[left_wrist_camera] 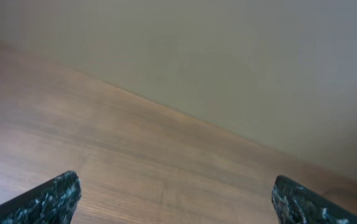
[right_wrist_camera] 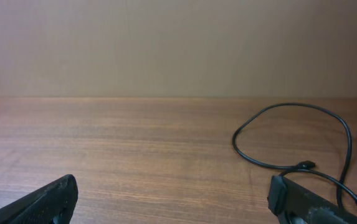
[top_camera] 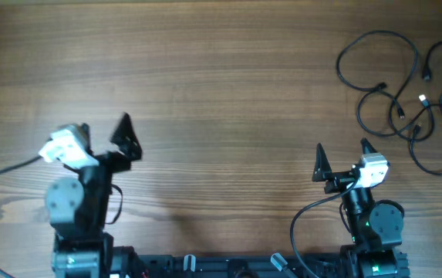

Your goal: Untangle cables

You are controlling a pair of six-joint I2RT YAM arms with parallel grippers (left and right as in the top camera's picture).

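At the lower left of the overhead view, the left gripper [top_camera: 103,133] hangs over the wooden table [top_camera: 221,69] with its jaws spread wide and nothing between them. Its own camera shows the two dark speckled fingertips [left_wrist_camera: 53,196] at the bottom corners, brown wood grain between them and a plain beige wall [left_wrist_camera: 240,56] behind. A white camera housing [top_camera: 65,144] sits on that wrist, and a thick black wire [top_camera: 5,171] runs from it off the left edge.

At the lower right, the right gripper [top_camera: 343,157] is likewise released and holds nothing. A small green light [top_camera: 368,225] glows on its base.

The cables [top_camera: 400,110] lie in the upper right corner of the overhead view, well apart from the left gripper but near the right one. They are thin black cords in loose, overlapping loops, flat on the table, with one white-tipped plug [top_camera: 423,99] among them. In the right wrist view a loop of cable [right_wrist_camera: 290,104] curves across the right side of the frame. A small dark plug end [right_wrist_camera: 306,165] lies just above the right fingertip [right_wrist_camera: 303,199].
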